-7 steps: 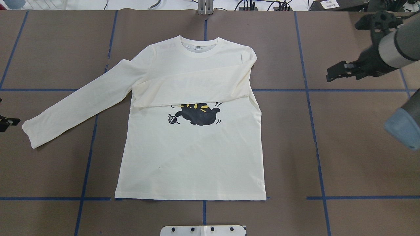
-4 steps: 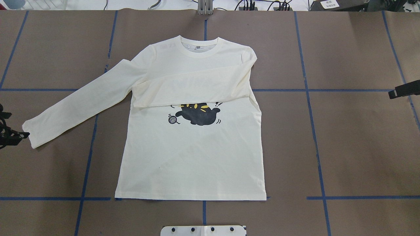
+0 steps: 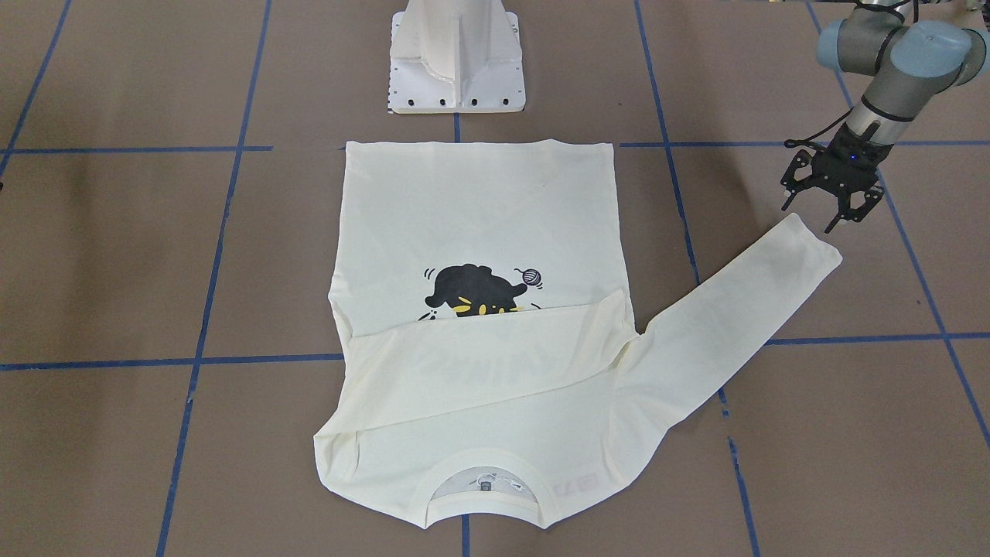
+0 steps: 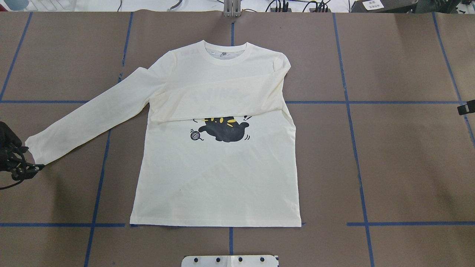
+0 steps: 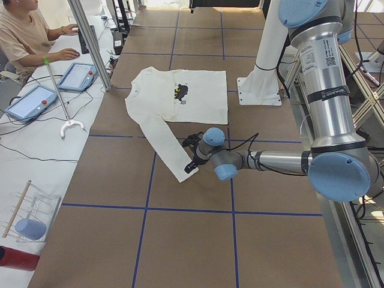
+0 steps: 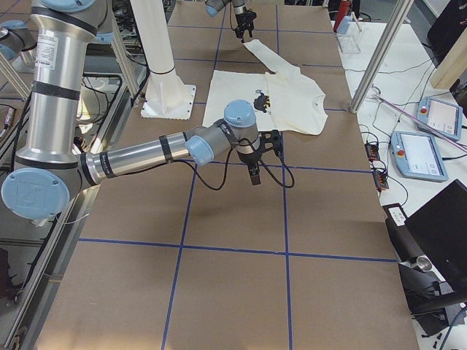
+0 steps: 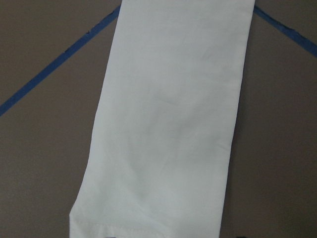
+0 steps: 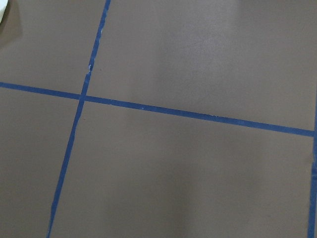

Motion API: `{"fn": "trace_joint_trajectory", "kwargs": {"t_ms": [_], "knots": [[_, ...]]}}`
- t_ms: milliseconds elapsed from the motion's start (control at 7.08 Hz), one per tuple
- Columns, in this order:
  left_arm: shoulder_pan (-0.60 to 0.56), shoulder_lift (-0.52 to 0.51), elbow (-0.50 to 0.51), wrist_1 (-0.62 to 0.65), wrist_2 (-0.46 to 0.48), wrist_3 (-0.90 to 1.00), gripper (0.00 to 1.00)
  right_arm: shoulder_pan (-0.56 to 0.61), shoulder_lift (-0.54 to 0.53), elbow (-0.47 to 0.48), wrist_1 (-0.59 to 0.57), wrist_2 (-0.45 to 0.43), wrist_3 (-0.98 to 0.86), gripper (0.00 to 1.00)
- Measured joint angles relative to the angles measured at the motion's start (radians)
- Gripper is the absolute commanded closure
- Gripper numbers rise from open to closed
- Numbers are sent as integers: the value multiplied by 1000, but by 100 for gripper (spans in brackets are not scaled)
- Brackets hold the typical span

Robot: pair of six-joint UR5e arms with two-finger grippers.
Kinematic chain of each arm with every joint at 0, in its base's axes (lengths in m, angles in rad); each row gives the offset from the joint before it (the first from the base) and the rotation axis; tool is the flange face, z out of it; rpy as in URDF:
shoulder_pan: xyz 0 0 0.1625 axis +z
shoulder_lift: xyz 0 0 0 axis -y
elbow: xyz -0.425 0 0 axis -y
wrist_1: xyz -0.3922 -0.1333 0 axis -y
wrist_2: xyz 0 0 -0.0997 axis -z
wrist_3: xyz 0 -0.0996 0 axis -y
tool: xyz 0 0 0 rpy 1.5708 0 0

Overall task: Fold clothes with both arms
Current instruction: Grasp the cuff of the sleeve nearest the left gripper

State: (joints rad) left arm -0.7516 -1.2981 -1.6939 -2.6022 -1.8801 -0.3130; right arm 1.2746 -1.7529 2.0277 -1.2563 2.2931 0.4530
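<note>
- Shows the cream shirt (image 4: 219, 178) spread flat on the brown table (image 4: 408, 167), print side up, with the collar (image 4: 227, 55) on the side away from the white pedestal base (image 3: 456, 62) and the hem nearest to it.
- Shows one sleeve, the folded sleeve (image 4: 219, 98), laid across the chest, covering the top edge of the black cat print (image 4: 224, 130) and ending just above the small yarn ball (image 4: 195, 135).
- Shows the other, the outstretched sleeve (image 4: 92, 115), running slantwise out to the robot's left, with its cuff (image 3: 812, 240) at the outer end, flat on the table.
- Places the left claw (image 3: 821, 207) just beside that cuff, tips down, fingers spread apart and clamped on nothing; cannot tell whether a tip touches the cloth.
- From the left wrist, looks straight down on the sleeve, cuff hem at the bottom edge and blue tape lines (image 7: 54, 67) on either side.
- Puts the right claw (image 6: 255, 169) well apart from the shirt, over bare table on the robot's right; with only a black sliver at the overhead view's edge, the exterior right view shows its fingers spread apart.
- From the right wrist, takes in little beyond brown table and crossing tape.
- In the exterior left view, includes a seated person (image 5: 24, 36) beside the table, with two tablets (image 5: 75, 77) near.
</note>
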Motion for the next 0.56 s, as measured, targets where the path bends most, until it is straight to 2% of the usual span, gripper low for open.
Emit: {"fn": "trace_joint_trajectory", "kwargs": {"t_ms": [141, 423, 565], "knots": [[12, -1, 5, -1, 2, 0, 26, 1, 0, 0, 0, 0, 0, 0], [27, -1, 9, 0, 3, 1, 48, 2, 0, -1, 0, 0, 0, 0], [29, -1, 10, 1, 6, 0, 64, 2, 1, -1, 0, 0, 0, 0]]}}
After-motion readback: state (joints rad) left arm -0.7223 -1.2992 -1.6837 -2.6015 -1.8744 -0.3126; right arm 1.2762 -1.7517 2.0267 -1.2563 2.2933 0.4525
